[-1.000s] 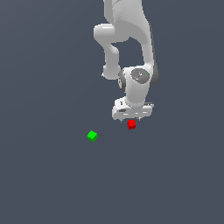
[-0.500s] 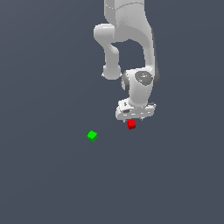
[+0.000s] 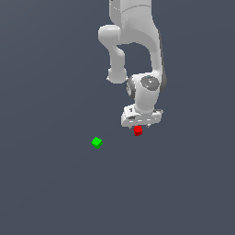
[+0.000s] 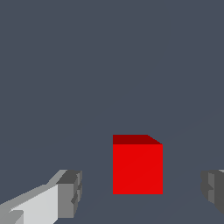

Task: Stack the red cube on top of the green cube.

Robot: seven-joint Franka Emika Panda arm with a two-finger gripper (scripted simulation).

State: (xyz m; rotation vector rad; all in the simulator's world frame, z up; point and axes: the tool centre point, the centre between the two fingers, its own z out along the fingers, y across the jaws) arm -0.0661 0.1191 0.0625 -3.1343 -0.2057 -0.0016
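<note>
1. We see the tool [image 4: 138,192] spread wide: in the wrist view its two grey fingertips [image 4: 70,192] stand well apart, one on each side of the red cube [image 4: 138,168], with clear gaps of worktop showing between each fingertip and the cube.
2. We find nothing gripped; neither fingertip touches the red cube, which sits between them, nearer the middle than either side.
3. In the exterior view the tool [image 3: 140,125] hangs low at the end of the white arm [image 3: 137,50], pointing downward, with the red cube [image 3: 137,131] showing just below its white body.
4. We cannot tell from the exterior view how far the fingers reach down around the cube, since the tool's body hides them.
5. The red cube rests on the dark grey worktop [image 3: 50,183], squarely upright, one side face a darker shade in the wrist view.
6. The green cube [image 3: 96,142] lies on the same worktop, well apart from the red one, toward the exterior view's left and slightly lower in that picture; it is turned so that a corner faces the camera.
7. The green cube does not appear in the wrist view.
8. We count one red cube, one green cube, one arm and one tool with two fingers.
</note>
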